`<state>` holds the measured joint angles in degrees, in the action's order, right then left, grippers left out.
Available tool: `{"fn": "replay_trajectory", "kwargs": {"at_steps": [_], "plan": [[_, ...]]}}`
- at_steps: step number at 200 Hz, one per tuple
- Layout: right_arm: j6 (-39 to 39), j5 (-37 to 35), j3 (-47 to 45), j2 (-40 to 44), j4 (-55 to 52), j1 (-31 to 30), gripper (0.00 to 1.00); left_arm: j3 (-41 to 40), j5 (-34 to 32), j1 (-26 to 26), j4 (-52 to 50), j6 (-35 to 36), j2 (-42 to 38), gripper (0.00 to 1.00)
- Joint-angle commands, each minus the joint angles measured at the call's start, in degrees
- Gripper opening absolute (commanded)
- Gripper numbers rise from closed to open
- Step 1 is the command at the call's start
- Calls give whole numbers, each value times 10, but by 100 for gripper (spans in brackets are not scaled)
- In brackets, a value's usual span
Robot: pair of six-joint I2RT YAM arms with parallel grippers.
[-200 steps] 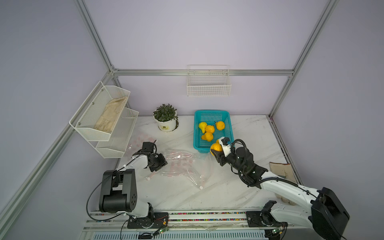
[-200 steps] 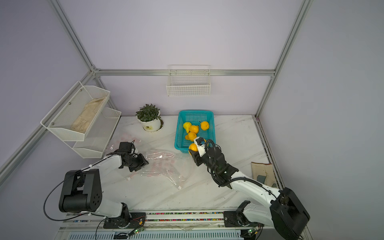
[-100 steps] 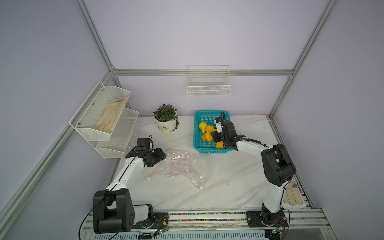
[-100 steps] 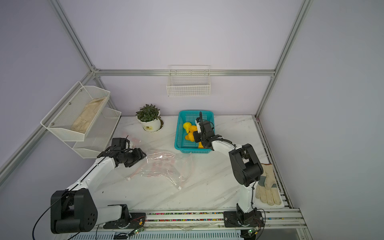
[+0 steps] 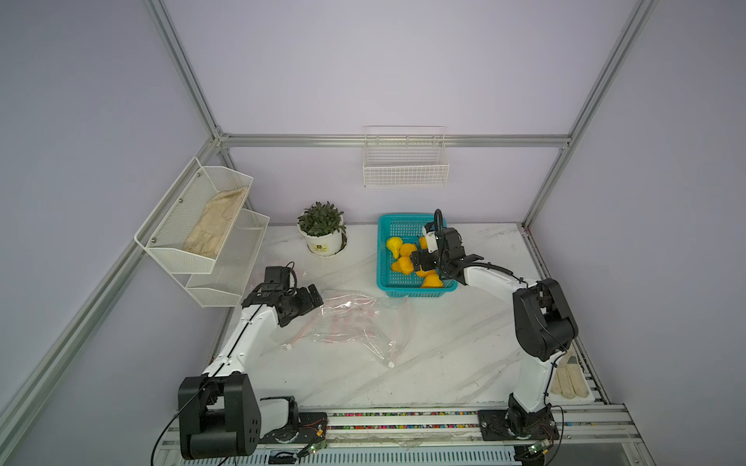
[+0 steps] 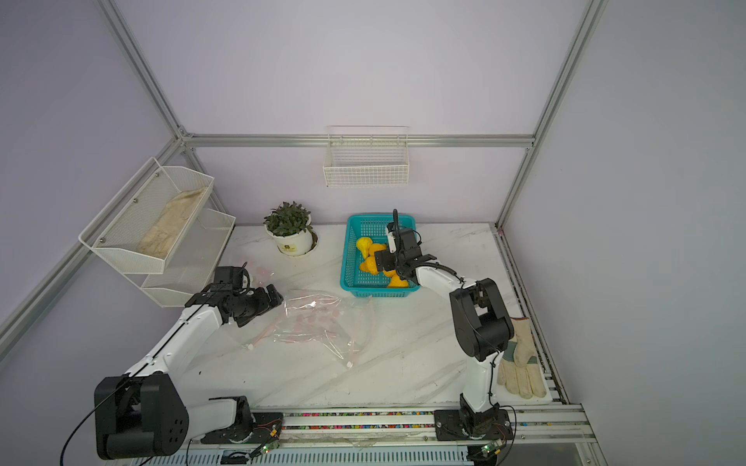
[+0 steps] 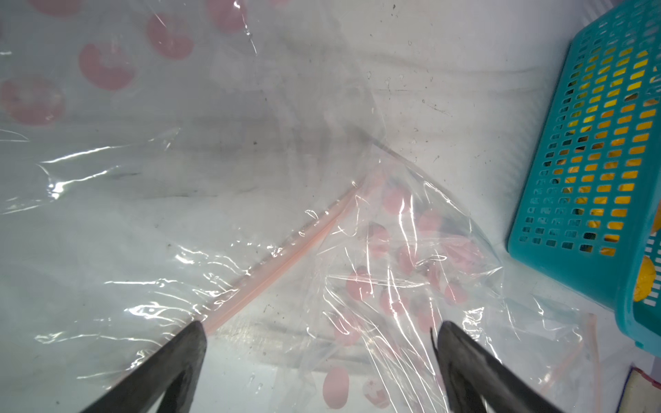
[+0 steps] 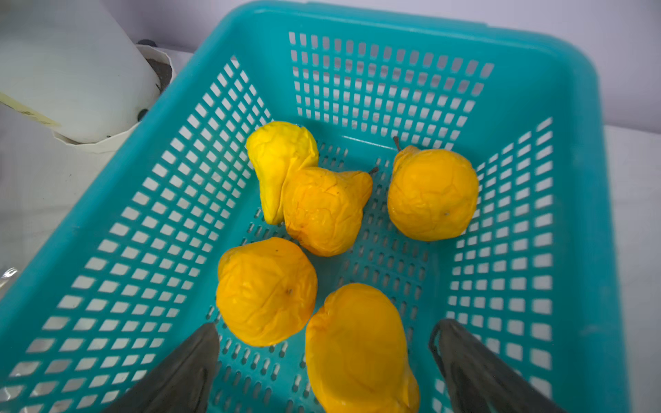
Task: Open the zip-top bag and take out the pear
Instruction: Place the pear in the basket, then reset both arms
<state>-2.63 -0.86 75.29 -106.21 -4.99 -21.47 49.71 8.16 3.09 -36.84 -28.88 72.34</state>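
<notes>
Our right pincer (image 8: pixel 325 326) stands wide over pears (image 8: pixel 266 289) in the centre-frame teal basket (image 5: pixel 380 262); our left pincer (image 7: pixel 320 325), equally wide, hovers over the zip-top bag (image 7: pixel 250 178).

On the marble surface (image 5: pixel 444 363), a potted plant (image 5: pixel 321 221) stands at 11 o'clock and a teal basket (image 5: pixel 382 262) at 12. A wire rack (image 5: pixel 405 175) hangs on the back wall above. At 9, a 2-tier mesh shelf (image 5: pixel 220 278) holds beige cloth (image 5: pixel 216 224). Gloves (image 6: pixel 520 363) lie at 4.

Clear bag (image 7: pixel 250 178) pink-dotted; pears (image 8: pixel 266 291) orange-yellow; basket (image 8: pixel 572 107) teal.
</notes>
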Motion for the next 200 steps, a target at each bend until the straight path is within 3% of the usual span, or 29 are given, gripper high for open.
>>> {"fn": "replay_trajectory", "kwargs": {"at_steps": [1, 67, 111, 158, 189, 200], "plan": [[20, -36, -45, 78, -8, 11, 97, 30, -73, 3, 28, 15, -9, 100], [48, -188, -252, 257, 33, 67, 97, -34, -270, 3, 164, 50, -35, 100], [25, -187, -396, 292, 141, 100, 97, -165, -330, -11, 375, 139, -47, 100], [20, -174, -519, 227, 408, 118, 97, -297, -270, -21, 687, 240, -18, 100], [36, -116, -535, 177, 539, 137, 97, -313, -219, -23, 832, 278, 33, 100], [39, -112, -526, 155, 560, 141, 97, -299, -213, -23, 839, 274, 57, 100]]}}
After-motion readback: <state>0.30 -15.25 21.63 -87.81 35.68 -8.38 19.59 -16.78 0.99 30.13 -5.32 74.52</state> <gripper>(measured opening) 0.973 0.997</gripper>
